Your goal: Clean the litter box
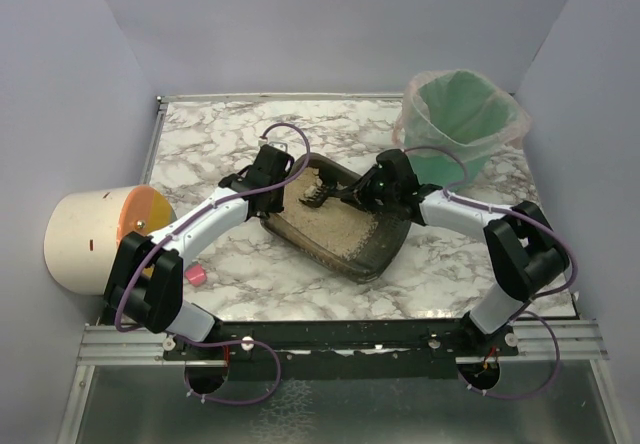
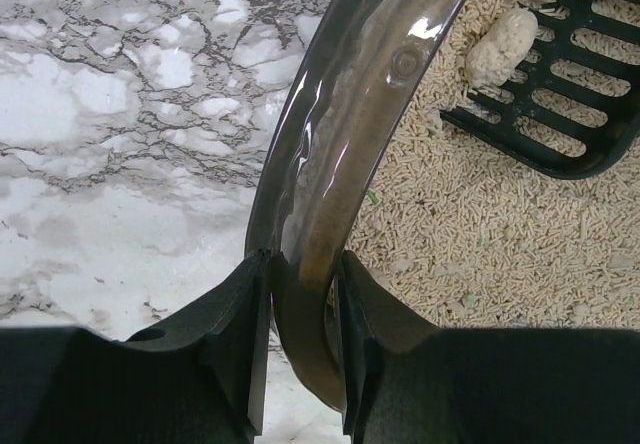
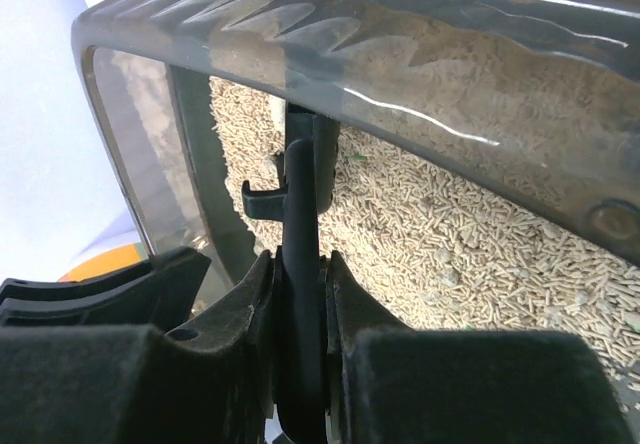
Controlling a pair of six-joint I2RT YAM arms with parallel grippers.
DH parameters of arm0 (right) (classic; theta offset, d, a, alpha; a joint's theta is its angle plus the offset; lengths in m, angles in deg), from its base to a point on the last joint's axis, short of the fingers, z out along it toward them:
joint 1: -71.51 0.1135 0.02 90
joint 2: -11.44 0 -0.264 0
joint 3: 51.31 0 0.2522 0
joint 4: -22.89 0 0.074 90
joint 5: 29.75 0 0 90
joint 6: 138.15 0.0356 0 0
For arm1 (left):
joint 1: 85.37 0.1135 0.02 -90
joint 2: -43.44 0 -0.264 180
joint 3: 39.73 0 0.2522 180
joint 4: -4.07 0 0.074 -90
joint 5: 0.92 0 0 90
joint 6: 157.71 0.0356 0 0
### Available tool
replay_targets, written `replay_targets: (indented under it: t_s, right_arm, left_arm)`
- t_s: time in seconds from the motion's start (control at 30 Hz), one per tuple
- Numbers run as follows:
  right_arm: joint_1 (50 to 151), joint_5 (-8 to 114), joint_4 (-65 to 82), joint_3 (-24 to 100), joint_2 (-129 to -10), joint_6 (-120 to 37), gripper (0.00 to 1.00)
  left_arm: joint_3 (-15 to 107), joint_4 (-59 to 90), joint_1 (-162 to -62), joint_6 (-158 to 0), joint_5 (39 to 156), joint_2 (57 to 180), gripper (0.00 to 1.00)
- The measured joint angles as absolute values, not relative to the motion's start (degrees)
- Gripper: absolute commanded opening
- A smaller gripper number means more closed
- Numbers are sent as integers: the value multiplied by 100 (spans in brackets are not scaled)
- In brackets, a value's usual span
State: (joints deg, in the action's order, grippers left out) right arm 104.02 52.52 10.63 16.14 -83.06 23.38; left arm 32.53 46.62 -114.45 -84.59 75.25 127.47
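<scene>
My left hand [image 2: 305, 264] is nearly closed, its fingers pinching the left rim of the shallow dark grey-brown plastic litter box [image 1: 385, 244], which sits mid-way across the white marbled desk [image 1: 220, 134]. My right hand [image 3: 300, 264] is clamped tight on the handle of the black slotted plastic scoop [image 2: 560, 94]. From the right wrist, the box wall hides the scoop's head.

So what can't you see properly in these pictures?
Top view: the scoop handle is hidden under the right hand.
Right wrist view: the scoop's slotted end is hidden behind the litter box wall.
Left wrist view: the scoop runs off the right edge.
Top view: the pink thing by the left arm is too small to name.
</scene>
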Motion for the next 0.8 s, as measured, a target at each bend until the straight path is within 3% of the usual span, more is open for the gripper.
replay_targets:
  t_s: [0.57,0.8]
  right_arm:
    - [10330,4730,3570,289,-8323,2216,1]
    - [10330,4728,4011,-237,-8063,2386,1]
  left_arm:
    - [3286,4651,-11513,-8468,7342,12793,9]
    - [3286,4621,-11550,-8435,7340,12804,19]
